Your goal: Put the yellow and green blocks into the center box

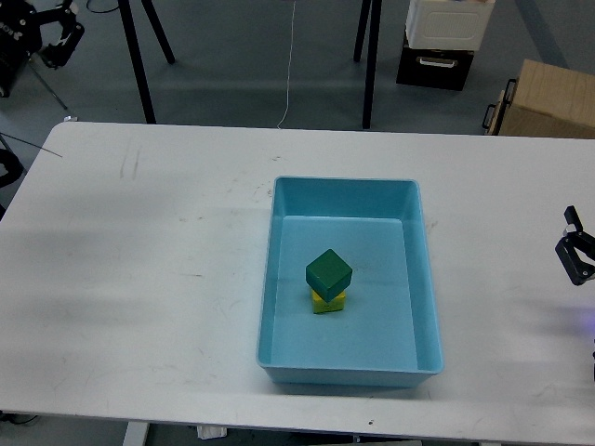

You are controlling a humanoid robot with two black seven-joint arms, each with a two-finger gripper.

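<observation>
Blocks stacked inside the blue tray on the white desk.

Light-blue tray (350, 373) sits right of the desk (139, 279) centre. On the tray floor, left of its middle: green block (329, 273) atop the yellow block (328, 302), turned askew, yellow mostly covered. Right pincer (575, 253) hangs at the frame edge, well right of the tray, fingers apart, holding nothing. Beyond the tray, off the desk: cardboard box (548, 100), white-and-black bin (442, 42), tripod legs (139, 60).

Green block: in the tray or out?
In. The green block sits atop the yellow block, both inside the light-blue tray.
</observation>
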